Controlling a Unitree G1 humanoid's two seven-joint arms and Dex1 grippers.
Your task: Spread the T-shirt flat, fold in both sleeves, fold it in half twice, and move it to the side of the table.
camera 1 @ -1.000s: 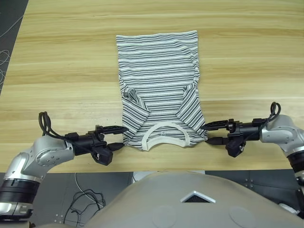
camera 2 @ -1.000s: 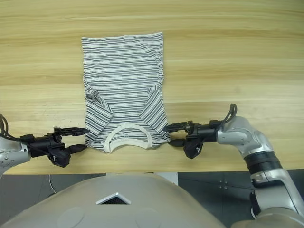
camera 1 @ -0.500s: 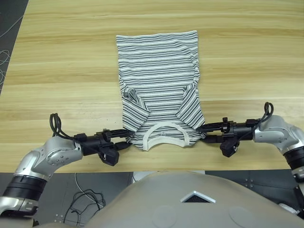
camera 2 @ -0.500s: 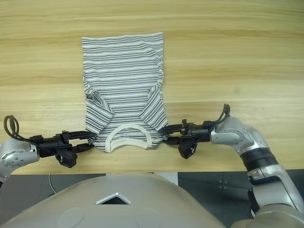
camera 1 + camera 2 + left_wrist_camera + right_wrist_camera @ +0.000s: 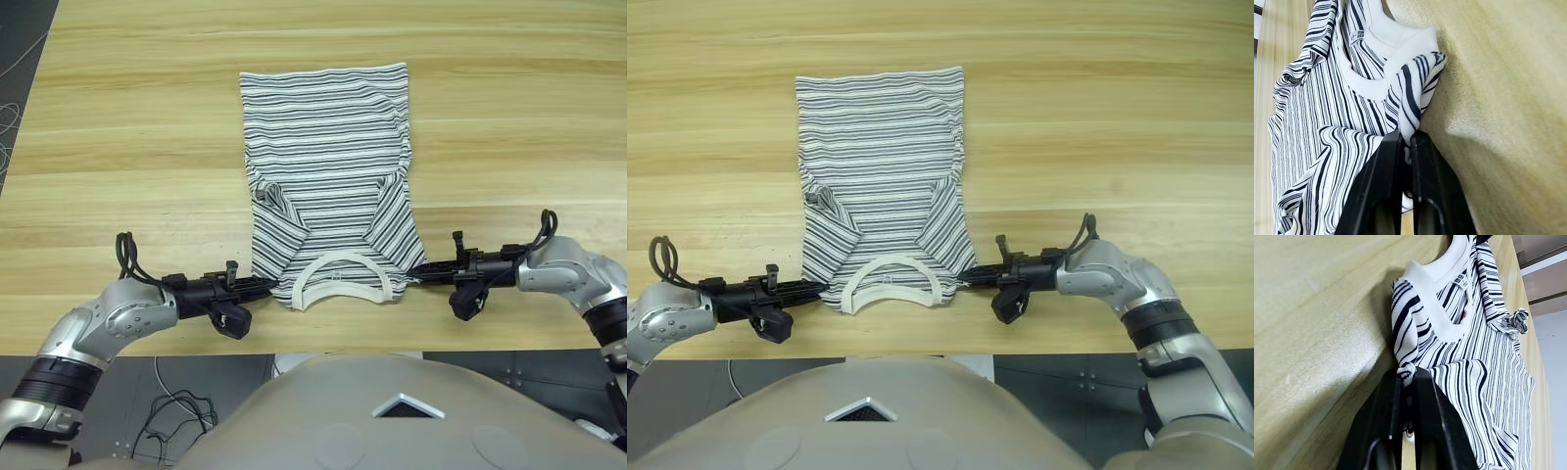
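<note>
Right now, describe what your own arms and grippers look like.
The left arm and right arm are rounded silver-grey shells. The left gripper and right gripper are black, each with two long, thin, tapering fingers. A black cable loop stands out at each wrist.

the t-shirt (image 5: 328, 166) is soft, matt knit cloth, finely striped in black and white, and creased where it bunches. its collar (image 5: 338, 294) is plain white ribbed cloth. the table (image 5: 509, 108) is pale wood with a long straight grain, smooth, with a faint satin sheen. the left gripper (image 5: 268, 284) and the right gripper (image 5: 415, 272) are smooth black plastic, slightly glossy in the wrist views.
</note>
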